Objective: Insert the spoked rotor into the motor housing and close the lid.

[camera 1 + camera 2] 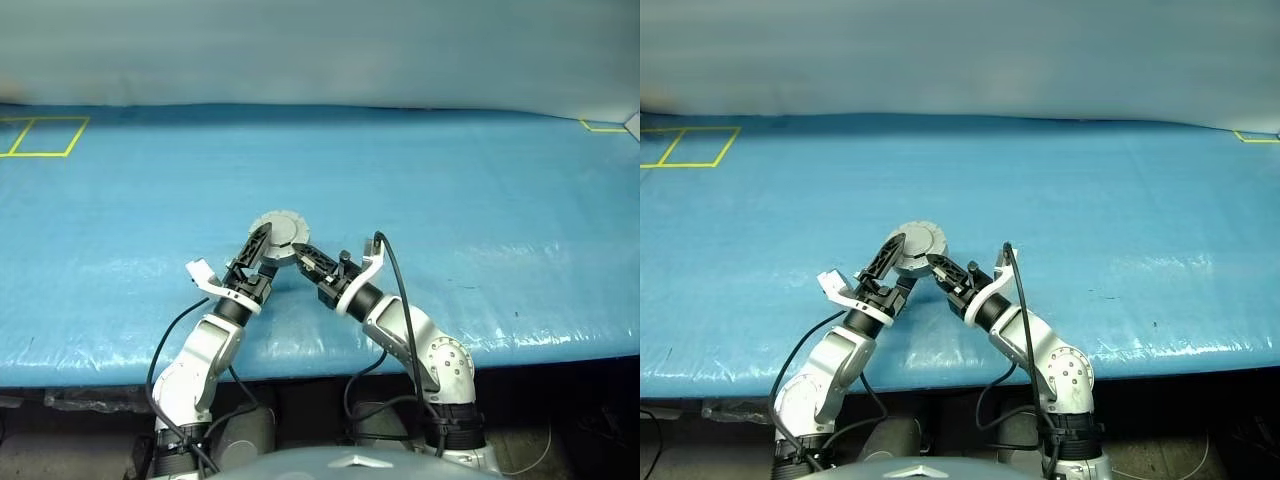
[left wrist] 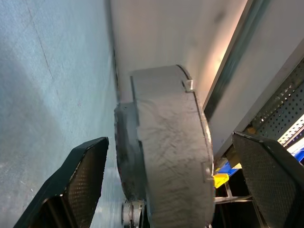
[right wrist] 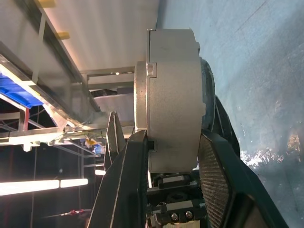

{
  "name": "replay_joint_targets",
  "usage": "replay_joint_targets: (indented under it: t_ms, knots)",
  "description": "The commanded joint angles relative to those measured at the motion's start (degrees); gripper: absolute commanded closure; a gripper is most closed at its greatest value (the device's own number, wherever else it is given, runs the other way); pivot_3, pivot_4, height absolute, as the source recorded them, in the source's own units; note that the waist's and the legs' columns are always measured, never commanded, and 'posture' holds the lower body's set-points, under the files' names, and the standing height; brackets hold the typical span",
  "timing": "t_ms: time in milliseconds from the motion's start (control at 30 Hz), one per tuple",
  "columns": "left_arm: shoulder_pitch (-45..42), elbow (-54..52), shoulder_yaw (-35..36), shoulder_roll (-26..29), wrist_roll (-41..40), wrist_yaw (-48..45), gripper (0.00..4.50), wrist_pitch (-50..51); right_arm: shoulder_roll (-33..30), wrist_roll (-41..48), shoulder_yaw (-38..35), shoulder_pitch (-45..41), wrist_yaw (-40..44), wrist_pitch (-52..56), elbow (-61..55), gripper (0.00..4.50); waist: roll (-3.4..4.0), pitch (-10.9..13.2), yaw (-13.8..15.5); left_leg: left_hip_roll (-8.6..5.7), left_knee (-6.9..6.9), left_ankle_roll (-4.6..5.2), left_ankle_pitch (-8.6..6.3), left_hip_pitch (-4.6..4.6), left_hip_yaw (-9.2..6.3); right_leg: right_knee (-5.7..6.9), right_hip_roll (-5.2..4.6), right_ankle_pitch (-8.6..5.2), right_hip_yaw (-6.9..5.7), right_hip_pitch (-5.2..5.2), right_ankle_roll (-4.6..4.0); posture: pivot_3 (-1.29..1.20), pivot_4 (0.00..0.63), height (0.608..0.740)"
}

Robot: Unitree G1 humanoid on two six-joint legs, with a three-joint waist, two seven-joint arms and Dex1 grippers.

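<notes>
1 motor housing [image 1: 280, 232] w/ 1 lid [image 3: 141, 95], 2 grippers: left gripper [image 1: 264, 243], right gripper [image 1: 303, 255].

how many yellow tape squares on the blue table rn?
2. One yellow tape square at the blue table's far left corner, split into two cells; one yellow tape corner at the far right edge, mostly cut off.

A wide desk [image 1: 480, 190] spreads across the head views, covered in a bright blue sheet that shows faint wrinkles and glossy patches. Yellow tape [image 1: 40, 137] marks out squares on its far left corner, and another short piece of yellow tape [image 1: 603, 127] sits at the far right corner. Behind the desk hangs a pale grey-blue backdrop [image 1: 320, 50]. In the right wrist view, bright strip lights [image 3: 42, 186] and a metal frame [image 3: 52, 109] show beyond the desk.
</notes>
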Motion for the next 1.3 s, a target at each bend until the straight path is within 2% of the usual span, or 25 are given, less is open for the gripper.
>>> replay_joint_targets:
  t_ms: [33, 133, 167, 400, 433, 567, 700, 800, 867, 1000, 1200, 1300]
  knots:
    - [-1.2, -0.3, -1.3, -3.0, -1.0, -1.1, 0.89, 1.1, 1.9, 2.0, 1.8, -0.3, 1.1, 0.2, -4.8, 3.35, 0.00, 0.0, 0.0, 0.00, 0.00, 0.00, 0.00, 0.00, 0.00, 0.00, 0.00, 0.00, 0.00, 0.00, 0.00, 0.00, 0.150, 0.740]
    - [-1.3, -0.3, -1.5, -3.0, -1.1, 0.2, 1.87, 1.5, 1.2, 0.1, 2.2, -0.2, 1.9, 0.3, -5.2, 3.35, 0.00, 0.0, 0.0, 0.00, 0.02, 0.00, 0.00, 0.00, 0.00, 0.01, 0.00, 0.01, 0.00, 0.01, 0.02, 0.00, 0.150, 0.740]
    - [-1.2, -0.4, -1.6, -2.9, -1.1, 0.6, 2.02, 1.6, 0.8, -1.0, 2.4, -0.2, 2.5, 0.4, -5.4, 3.35, -0.01, 0.0, 0.0, 0.00, 0.03, 0.00, 0.00, 0.02, 0.00, 0.01, 0.01, 0.01, 0.00, 0.02, 0.02, 0.00, 0.150, 0.740]
    - [-0.5, -1.1, -1.3, -2.8, -0.4, 2.1, 2.02, 1.0, -2.2, -10.8, 2.5, -1.0, 8.4, 0.2, -5.8, 3.35, -0.01, 0.0, 0.0, -0.01, 0.05, 0.00, 0.01, 0.03, 0.01, 0.02, 0.01, 0.02, 0.01, 0.04, 0.04, 0.00, 0.150, 0.740]
    - [-0.4, -1.2, -1.3, -2.8, -0.2, 2.1, 2.02, 0.8, -2.3, -11.4, 2.3, -0.9, 9.0, 0.2, -5.5, 2.64, -0.01, 0.0, 0.0, -0.01, 0.05, 0.00, 0.01, 0.03, 0.01, 0.02, 0.01, 0.02, 0.01, 0.04, 0.04, 0.00, 0.150, 0.740]
    - [-0.3, -2.1, 0.1, -2.4, 1.5, 2.3, 2.02, -0.9, -4.6, -16.3, 1.8, -0.2, 11.8, 0.3, -4.8, 1.41, -0.01, 0.0, 0.0, -0.01, 0.05, -0.01, 0.01, 0.04, 0.02, 0.03, 0.01, 0.03, 0.02, 0.05, 0.04, 0.00, 0.150, 0.740]
    - [-2.2, -1.4, 1.6, 0.3, 7.6, 2.4, 2.02, -3.3, -12.1, -33.9, 6.3, -0.8, 15.4, -1.9, -6.4, 0.07, -0.02, 0.0, 0.2, -0.06, 0.10, -0.01, 0.01, 0.05, 0.08, 0.03, 0.01, 0.04, 0.02, 0.05, 0.06, 0.00, 0.150, 0.740]
    - [-5.7, 1.9, 4.6, 2.3, 10.2, 2.7, 2.02, -4.6, -14.8, -42.2, 9.6, -0.6, 20.4, -4.3, -8.3, 0.00, -0.02, 0.0, 0.4, -0.23, 0.14, -0.04, 0.03, 0.05, 0.10, 0.03, 0.05, 0.06, 0.01, 0.06, 0.11, 0.00, 0.150, 0.740]
    - [-9.4, 5.6, 6.9, 4.0, 12.6, 2.8, 2.02, -6.0, -14.6, -44.9, 10.1, 0.0, 23.3, -6.1, -9.3, 0.00, -0.03, 0.0, 0.4, -0.20, 0.14, -0.09, 0.07, 0.07, 0.08, 0.05, 0.12, 0.04, 0.00, 0.05, 0.17, 0.00, 0.150, 0.740]
    - [-19.0, 16.8, 12.4, 7.0, 15.6, 3.7, 2.02, -8.5, -13.6, -51.0, 10.5, 0.6, 26.6, -9.9, -10.4, 0.00, -0.07, 0.0, 0.4, 0.00, 0.16, -0.19, 0.13, 0.12, 0.05, 0.05, 0.36, 0.10, -0.01, 0.09, 0.22, 0.00, 0.150, 0.740]
    - [-34.7, 37.2, 15.6, 12.6, 24.1, -1.6, 2.02, -10.4, -16.5, -70.7, 15.2, 2.4, 28.3, -20.7, -10.8, 0.00, -0.20, 0.0, 0.6, -0.10, 0.30, -0.20, 0.15, 0.04, 0.05, 0.01, 0.35, 0.35, 0.03, 0.11, 0.61, 0.00, 0.150, 0.740]
    - [-39.3, 44.2, 17.3, 13.2, 27.0, -4.1, 2.02, -11.4, -16.0, -73.2, 15.1, 3.9, 29.6, -22.3, -10.2, 0.00, -0.21, 0.0, 0.7, -0.15, 0.27, -0.19, 0.14, 0.02, 0.04, -0.02, 0.30, 0.41, 0.05, 0.08, 0.58, 0.00, 0.150, 0.740]
